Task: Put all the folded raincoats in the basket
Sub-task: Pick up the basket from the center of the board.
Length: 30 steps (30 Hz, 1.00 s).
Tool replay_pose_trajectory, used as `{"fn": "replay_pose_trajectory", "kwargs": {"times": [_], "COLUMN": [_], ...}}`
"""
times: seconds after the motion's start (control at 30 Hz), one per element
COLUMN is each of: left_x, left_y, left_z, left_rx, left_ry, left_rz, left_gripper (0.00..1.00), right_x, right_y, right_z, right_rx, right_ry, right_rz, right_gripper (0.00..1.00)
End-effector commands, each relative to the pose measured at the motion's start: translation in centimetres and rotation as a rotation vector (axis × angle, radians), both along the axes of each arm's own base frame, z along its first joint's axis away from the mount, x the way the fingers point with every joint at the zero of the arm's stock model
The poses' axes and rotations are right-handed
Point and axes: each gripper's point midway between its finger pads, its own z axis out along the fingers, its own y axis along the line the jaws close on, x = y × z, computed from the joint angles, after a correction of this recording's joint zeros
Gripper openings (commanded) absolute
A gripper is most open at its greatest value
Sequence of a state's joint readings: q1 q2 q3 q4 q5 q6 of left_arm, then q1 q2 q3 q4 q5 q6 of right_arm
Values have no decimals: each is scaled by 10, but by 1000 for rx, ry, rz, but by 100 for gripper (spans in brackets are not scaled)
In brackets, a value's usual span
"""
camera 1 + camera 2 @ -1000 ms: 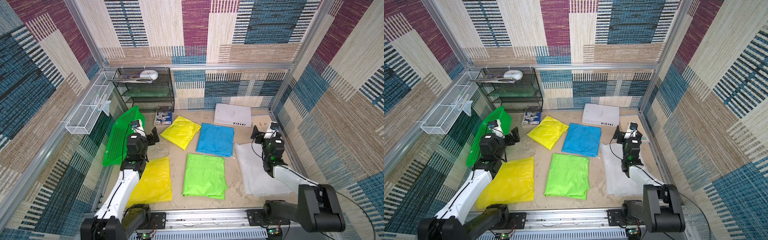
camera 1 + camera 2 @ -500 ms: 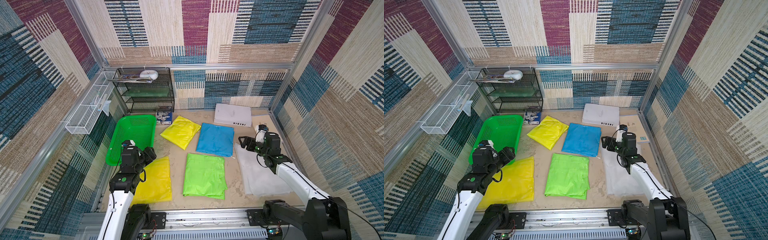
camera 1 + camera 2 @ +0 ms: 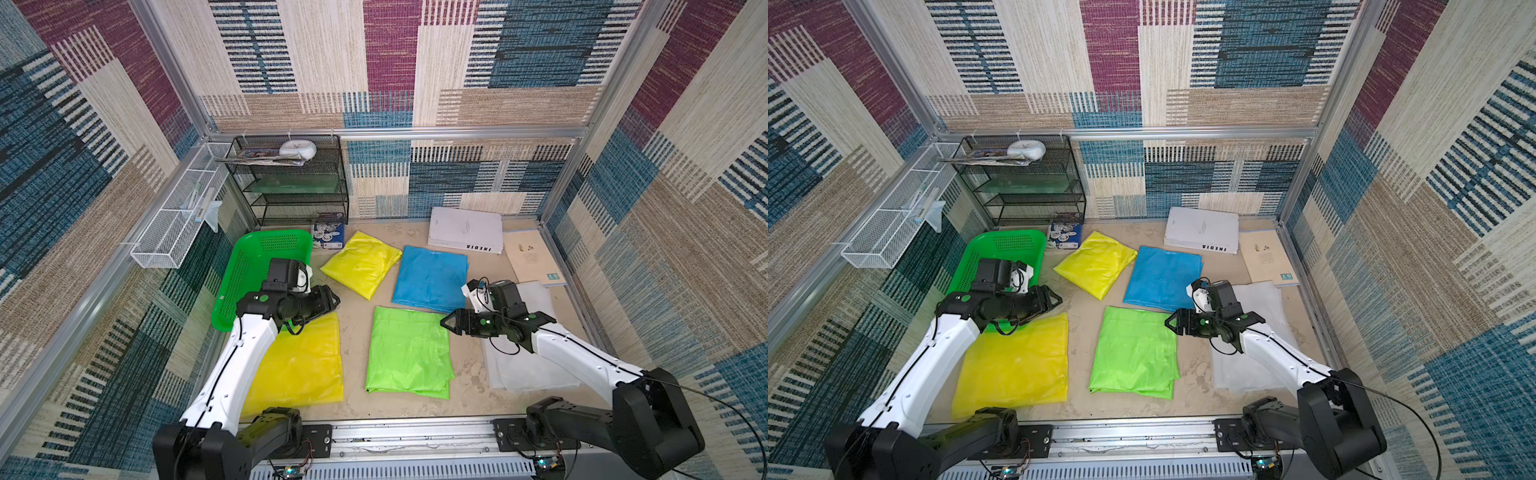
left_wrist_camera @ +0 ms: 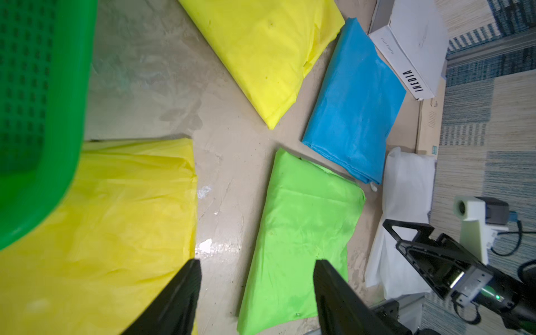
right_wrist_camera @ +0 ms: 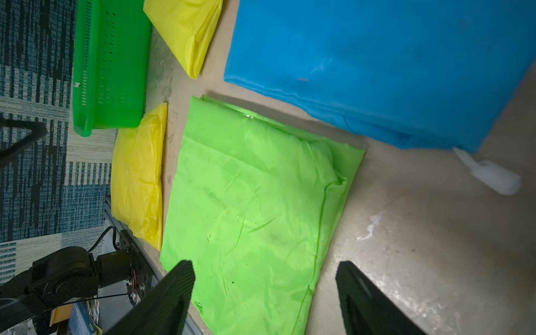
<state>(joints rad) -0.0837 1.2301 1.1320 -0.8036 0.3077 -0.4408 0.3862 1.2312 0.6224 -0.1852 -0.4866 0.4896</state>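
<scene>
Near the front rail, the lime folded raincoat lies flat on the table. Over its far right corner the right gripper hangs, jaws wide apart, holding nothing; the left gripper, jaws likewise parted and bare, hangs just beside the basket, which sits farther back left

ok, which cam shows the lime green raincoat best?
A top view: the lime green raincoat lies flat and nearly whole, with only the right gripper overlapping a corner. The left wrist view shows most of it, cut at the frame edge. The right wrist view is closest but also cropped.
</scene>
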Motion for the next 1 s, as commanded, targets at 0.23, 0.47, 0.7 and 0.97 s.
{"fn": "replay_pose_trajectory", "kwargs": {"times": [0.23,0.47,0.7,0.97], "left_x": [102,134,131,120], "left_y": [63,74,83,92], "left_z": [-26,-51,-91,-111], "left_rx": [488,587,645,672], "left_ry": [185,236,340,405], "left_rz": [-11,-50,-60,-64], "left_gripper": [73,74,72,32], "right_x": [8,3,-3,-6], "right_y": [-1,-1,2,7], "right_z": [2,4,8,14], "right_rx": [-36,-37,-22,-7], "right_ry": [-13,-12,-9,-9], "right_rz": [-27,-12,3,8], "right_gripper": [85,85,85,84]}}
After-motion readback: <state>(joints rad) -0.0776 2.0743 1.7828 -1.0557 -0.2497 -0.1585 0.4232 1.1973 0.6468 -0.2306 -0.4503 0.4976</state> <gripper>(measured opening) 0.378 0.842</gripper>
